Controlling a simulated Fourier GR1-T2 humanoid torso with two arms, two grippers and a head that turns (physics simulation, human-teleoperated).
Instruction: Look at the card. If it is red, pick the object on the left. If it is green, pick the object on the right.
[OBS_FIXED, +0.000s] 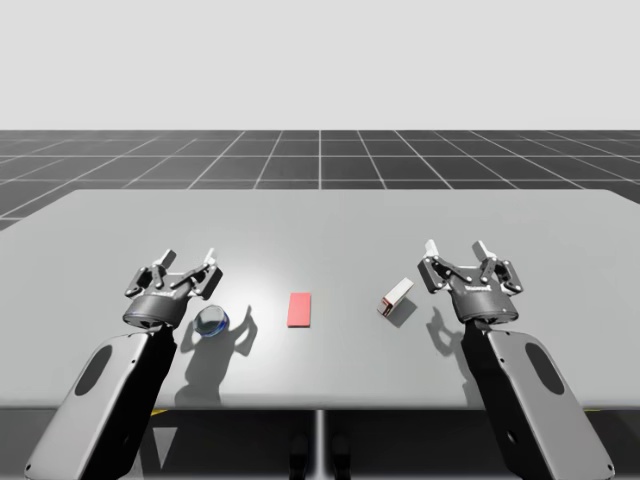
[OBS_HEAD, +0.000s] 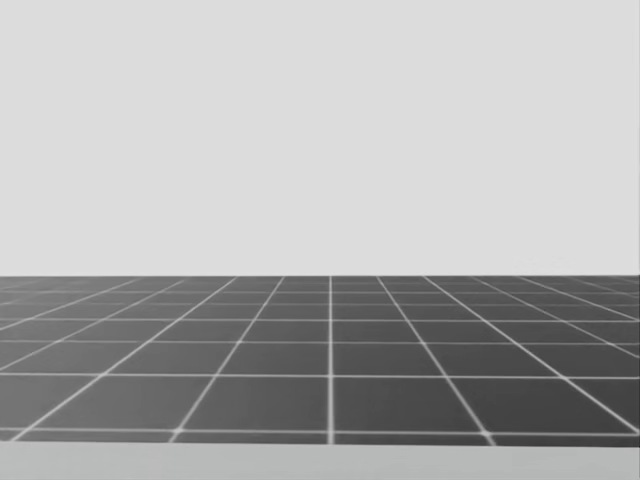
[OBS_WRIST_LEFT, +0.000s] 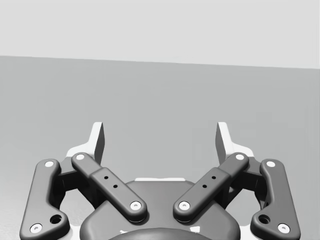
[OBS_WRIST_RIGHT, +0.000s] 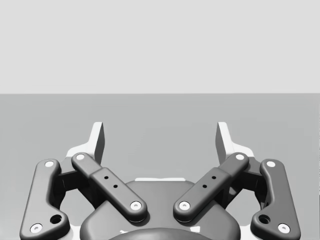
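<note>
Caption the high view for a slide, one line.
Red card lies between a glassy round object and a white box; left gripper and right gripper hover open near them.

A smooth, matt grey table carries a flat red card with a dull, paper-like face and a small white box with a red end and the same unshining finish. Beside them is a rounded blue-tinted object that looks like clear glass, glossy with bright highlights. My left gripper and my right gripper show dark, satin, plastic-looking links, pale shiny rivets and matt white fingers. The floor beyond is dark and matt.
</note>
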